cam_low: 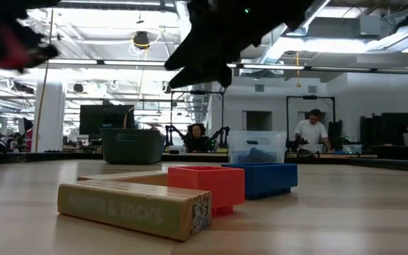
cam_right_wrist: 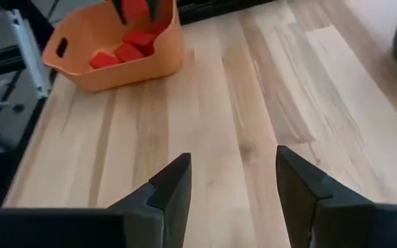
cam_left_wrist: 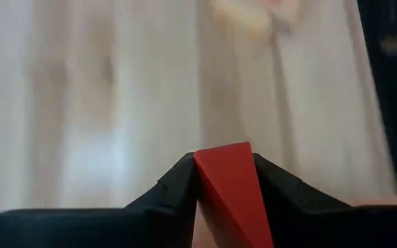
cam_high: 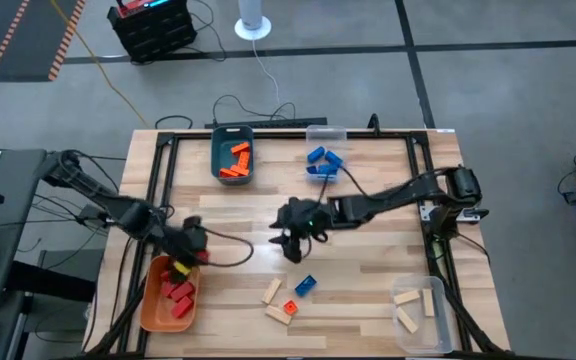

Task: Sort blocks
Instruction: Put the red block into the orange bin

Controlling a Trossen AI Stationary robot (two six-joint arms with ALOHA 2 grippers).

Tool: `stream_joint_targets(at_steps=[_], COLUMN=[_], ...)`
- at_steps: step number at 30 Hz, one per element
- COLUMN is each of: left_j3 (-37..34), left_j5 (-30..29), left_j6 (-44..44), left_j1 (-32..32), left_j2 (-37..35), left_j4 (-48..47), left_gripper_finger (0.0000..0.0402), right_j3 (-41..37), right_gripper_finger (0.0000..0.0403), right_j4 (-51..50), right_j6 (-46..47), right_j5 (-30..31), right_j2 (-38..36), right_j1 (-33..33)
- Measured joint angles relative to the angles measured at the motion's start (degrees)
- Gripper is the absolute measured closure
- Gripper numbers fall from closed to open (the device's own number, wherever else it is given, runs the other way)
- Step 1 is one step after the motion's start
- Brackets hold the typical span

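The left hand (cam_high: 182, 262) pinches a small red rectangular block (cam_left_wrist: 231, 189) above the orange plastic bin (cam_high: 151, 305), where an early release could bounce it out, while the right hand (cam_right_wrist: 231, 180) hangs open and empty.

Table (cam_high: 368, 290) of pale planked wood (matt, visible grain); orange bin (cam_high: 153, 305) of smooth plastic; wooden block (cam_low: 133, 205), printed face.

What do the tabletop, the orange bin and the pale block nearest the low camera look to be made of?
Tabletop: wood planks, light smooth finish; grain and plank seams show. Orange bin: probably moulded plastic; uniform colour, rounded rim, cut-out handle. Pale block: apparently unpainted wood, matte, with faint printed lettering on its side.
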Motion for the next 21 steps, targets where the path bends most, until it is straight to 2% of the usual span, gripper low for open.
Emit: stream_joint_targets(at_steps=[3,6,15,21], left_j3=[1.6,1.6,-2.5,-4.3], left_j5=[7.3,12.2,11.2,10.0], left_j6=[-7.6,-15.0,-32.5,-35.4], left_j1=[-3.2,-7.2,-15.6,-16.3], left_j2=[0.4,0.4,2.0,6.8], left_j4=[-7.1,-9.6,-11.6,-11.0], left_gripper_finger=[0.0295,0.0296,0.0288,0.0284], right_j3=[-3.6,-5.2,-5.2,-5.2], right_gripper_finger=[0.0223,0.0223,0.0223,0.0223], right_j4=[5.5,6.7,5.5,5.1], right_j6=[0.8,2.0,2.3,1.8], right_j5=[5.0,7.7,8.9,8.9], right_j2=[0.4,0.4,0.4,0.4], right_j1=[2.1,3.7,4.3,3.3])
